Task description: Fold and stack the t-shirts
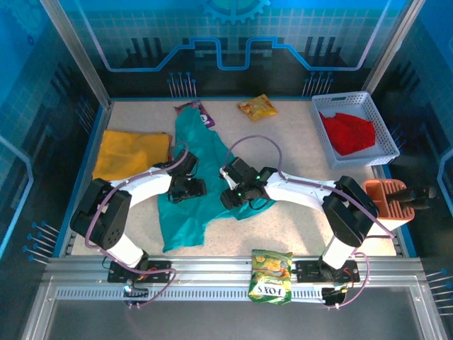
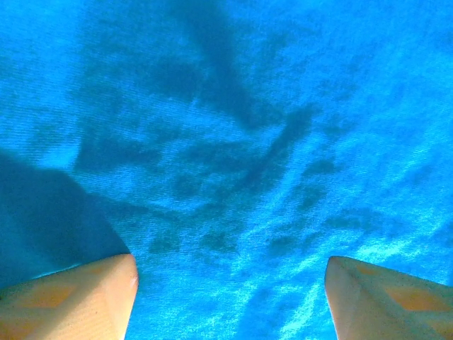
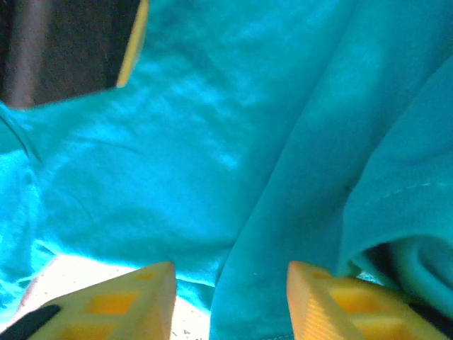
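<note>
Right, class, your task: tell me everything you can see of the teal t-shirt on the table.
The teal t-shirt is soft, matte knit cloth, unfolded and crumpled, lying as a long uneven strip down the middle of the table. It is wrinkled, with loose folds and a stitched hem near the right gripper. A purple packet lies at its far end, and the yellow shirt is to its left. The left gripper and right gripper hang close over it, fingers apart.
</note>
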Robot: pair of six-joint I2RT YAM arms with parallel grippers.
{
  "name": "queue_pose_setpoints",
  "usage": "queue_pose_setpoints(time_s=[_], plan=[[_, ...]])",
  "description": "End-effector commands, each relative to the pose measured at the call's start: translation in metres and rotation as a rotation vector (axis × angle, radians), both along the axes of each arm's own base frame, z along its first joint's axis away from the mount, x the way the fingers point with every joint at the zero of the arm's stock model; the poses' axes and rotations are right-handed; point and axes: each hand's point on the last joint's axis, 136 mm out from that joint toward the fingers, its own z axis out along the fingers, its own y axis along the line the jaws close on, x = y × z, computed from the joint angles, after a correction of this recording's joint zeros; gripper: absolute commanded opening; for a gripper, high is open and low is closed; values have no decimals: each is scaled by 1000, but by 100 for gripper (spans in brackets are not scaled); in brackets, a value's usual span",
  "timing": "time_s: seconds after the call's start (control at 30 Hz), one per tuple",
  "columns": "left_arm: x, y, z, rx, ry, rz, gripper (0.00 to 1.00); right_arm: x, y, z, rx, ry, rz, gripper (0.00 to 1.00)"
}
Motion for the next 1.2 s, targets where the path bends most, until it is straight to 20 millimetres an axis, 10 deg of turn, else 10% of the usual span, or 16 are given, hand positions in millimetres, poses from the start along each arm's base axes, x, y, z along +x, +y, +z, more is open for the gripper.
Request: queue_pose_setpoints(time_s=[0.0, 0.3, 0.77, 1.17], plan=[[-5, 2, -2, -10, 11, -18, 71, 25, -3, 38, 100, -23, -57, 50], [-6, 4, -3, -15, 8, -11, 72, 79, -63, 72, 284, 42, -310, 61], [-5, 1, -3, -26, 12, -11, 71, 98, -69, -2, 359, 347, -477, 57], [-10, 8, -2, -8, 13, -5, 71, 106, -32, -3, 427, 350, -410, 8]])
